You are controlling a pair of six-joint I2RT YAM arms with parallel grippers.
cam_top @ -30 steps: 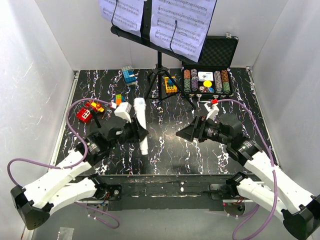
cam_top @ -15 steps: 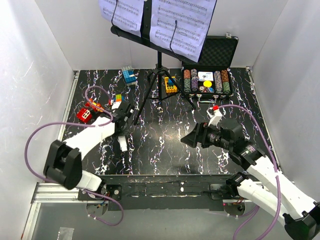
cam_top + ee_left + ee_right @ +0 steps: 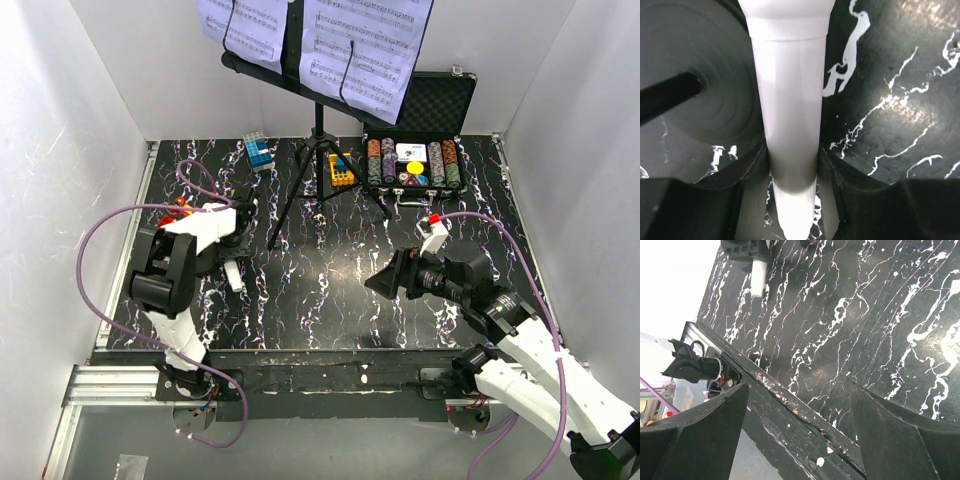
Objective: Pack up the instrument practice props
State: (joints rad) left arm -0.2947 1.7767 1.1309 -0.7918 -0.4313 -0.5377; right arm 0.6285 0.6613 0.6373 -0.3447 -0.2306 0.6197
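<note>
The black tripod music stand (image 3: pixel 318 120) rises at the back of the table, with white sheet-music pages (image 3: pixel 365 45) on its desk. My left gripper (image 3: pixel 236 252) is at the left side of the table, shut on the white handle of the microphone (image 3: pixel 233 274). The left wrist view shows that handle (image 3: pixel 790 115) squeezed between both fingers (image 3: pixel 747 172), with a round dark base (image 3: pixel 715 105) just to its left. My right gripper (image 3: pixel 385 280) hangs open over the marbled table, right of centre, holding nothing. Its wrist view shows the microphone (image 3: pixel 758 279) far off.
An open black case of poker chips (image 3: pixel 415 160) stands at the back right. Small toy blocks lie near the stand's legs: blue (image 3: pixel 258 150) and yellow (image 3: pixel 341 168). The table's front edge (image 3: pixel 790 405) runs under my right gripper (image 3: pixel 797 390). White walls close in three sides.
My left arm has folded back and swung left, carrying the microphone from the table's middle to its left side. The right gripper drifted slightly down and right, still open.
</note>
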